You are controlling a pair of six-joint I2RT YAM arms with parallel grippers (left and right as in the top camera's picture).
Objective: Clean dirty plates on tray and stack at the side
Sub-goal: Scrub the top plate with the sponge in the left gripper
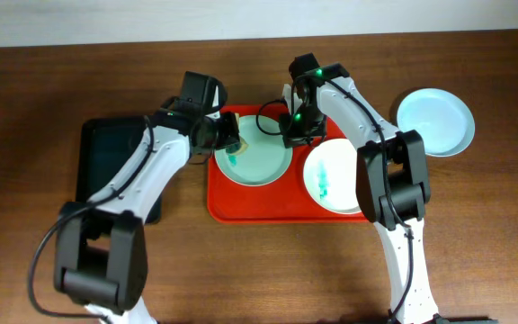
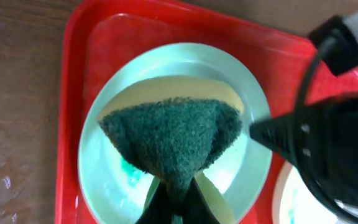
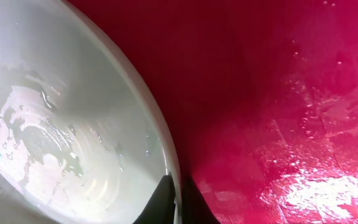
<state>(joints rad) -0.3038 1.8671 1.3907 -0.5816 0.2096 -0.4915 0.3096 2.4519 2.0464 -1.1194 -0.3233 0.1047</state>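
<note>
Red tray (image 1: 241,205); mint plate (image 1: 263,162) smeared teal; white plate (image 1: 331,180) streaked teal; pale-blue plate (image 1: 434,121) at 2 o'clock; dark green speckled scouring pad (image 2: 173,140); brown wood-grain surface (image 1: 493,252).

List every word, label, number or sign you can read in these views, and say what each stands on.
None: no view shows readable text.
The red tray, mint plate, white plate, side plate, scouring pad and black tray show no markings.
A green light glows on the right arm, but it carries no letters.
</note>
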